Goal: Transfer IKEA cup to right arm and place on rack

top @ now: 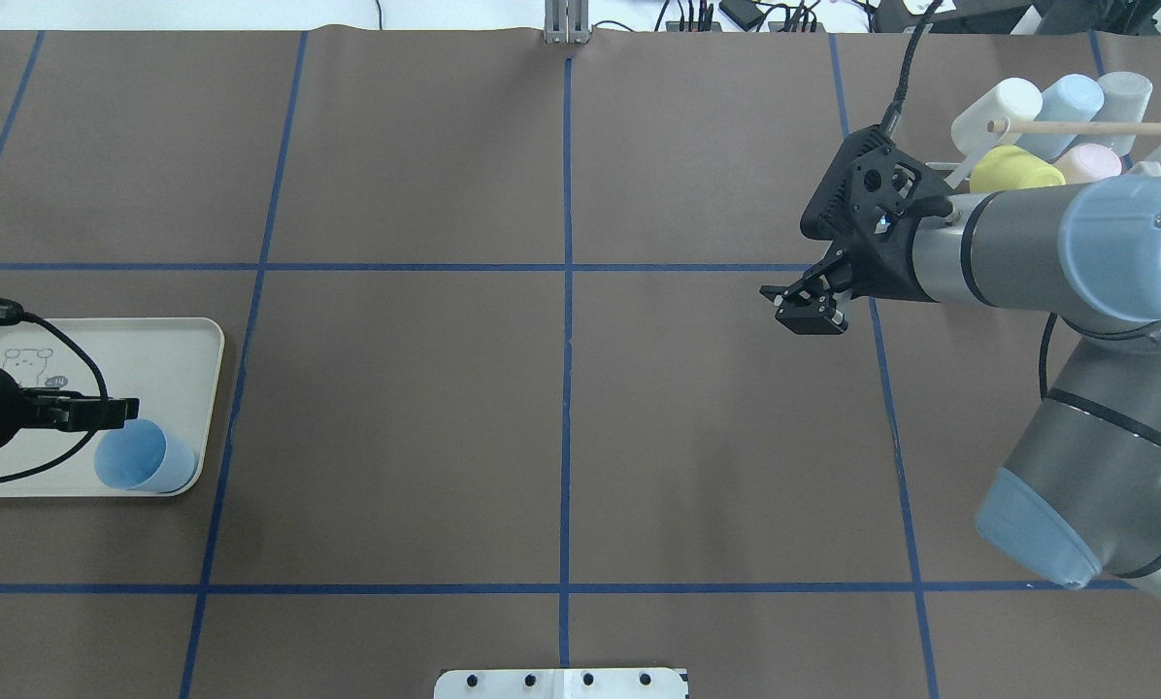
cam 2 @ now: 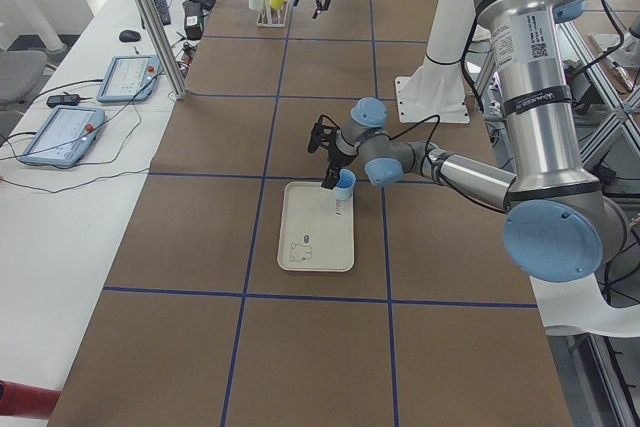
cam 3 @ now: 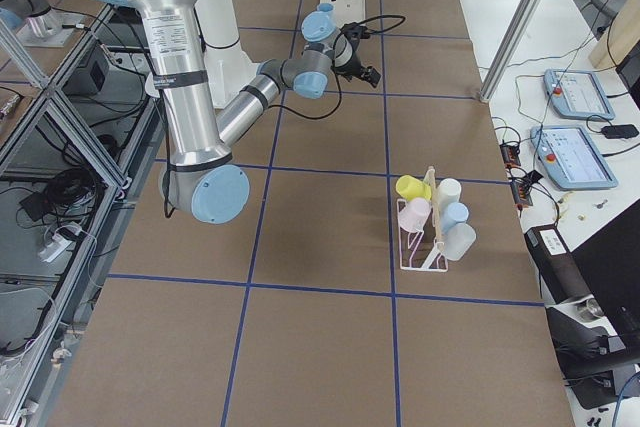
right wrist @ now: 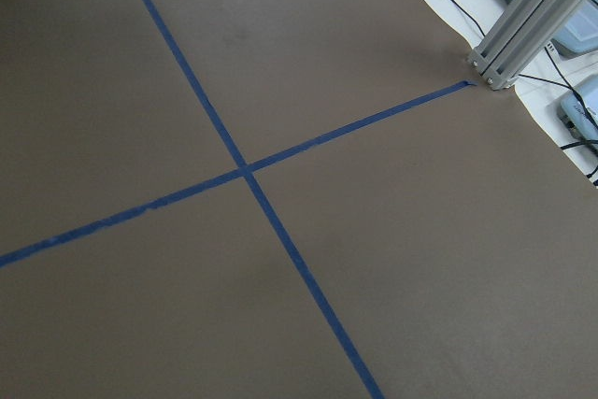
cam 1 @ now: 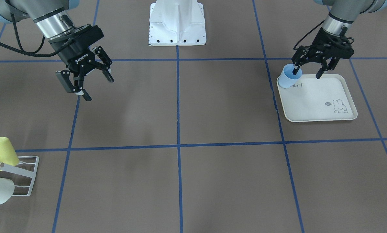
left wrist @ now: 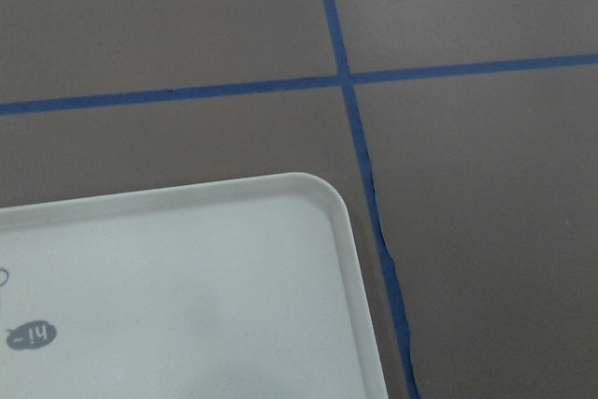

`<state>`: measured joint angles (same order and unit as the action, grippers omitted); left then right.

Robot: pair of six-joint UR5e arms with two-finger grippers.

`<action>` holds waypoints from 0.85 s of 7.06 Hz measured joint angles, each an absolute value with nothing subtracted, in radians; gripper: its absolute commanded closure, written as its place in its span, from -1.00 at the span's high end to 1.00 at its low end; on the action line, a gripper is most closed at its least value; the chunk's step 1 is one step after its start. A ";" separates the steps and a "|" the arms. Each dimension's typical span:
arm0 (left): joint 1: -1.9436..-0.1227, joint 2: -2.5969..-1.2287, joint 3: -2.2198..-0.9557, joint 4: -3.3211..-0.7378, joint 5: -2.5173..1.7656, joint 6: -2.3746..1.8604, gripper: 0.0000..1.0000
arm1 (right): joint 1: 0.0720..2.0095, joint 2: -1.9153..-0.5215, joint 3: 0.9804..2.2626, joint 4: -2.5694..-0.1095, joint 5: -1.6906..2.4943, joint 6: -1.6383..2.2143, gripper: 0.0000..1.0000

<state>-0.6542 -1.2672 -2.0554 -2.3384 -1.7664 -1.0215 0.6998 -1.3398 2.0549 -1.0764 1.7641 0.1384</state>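
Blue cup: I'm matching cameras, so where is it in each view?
Front-facing: cup upper right.
Overhead: cup lower left.
Exterior left: cup centre.
Exterior right: cannot tell.
Left wrist: absent.
Right wrist: absent.
Landmark: rabbit-print tray, cup at its corner.

A brown mat covered the long table, marked into large squares by blue tape lines. In the left-end view a white bench ran along the nine o'clock side. It carried two tablets in blue cases (pale screens, thin cables trailing off them) and a dark mouse toward eleven o'clock. An aluminium post rose where bench met mat, and a grey chair sat at ten o'clock. In the right-end view, aluminium framing and loose black cables filled the nine o'clock edge. The light was even and the shadows were soft.
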 measured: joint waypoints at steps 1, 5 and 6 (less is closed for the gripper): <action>-0.623 -1.243 -2.053 -2.355 -1.749 -1.033 0.84 | 0.699 -1.340 2.055 -1.076 1.775 0.143 0.98; -0.518 -1.228 -2.047 -2.373 -1.699 -1.149 -1.00 | 0.697 -1.342 2.051 -1.076 1.781 0.146 0.98; -0.514 -1.227 -2.046 -2.374 -1.697 -1.155 -1.00 | 0.697 -1.342 2.050 -1.075 1.781 0.145 0.98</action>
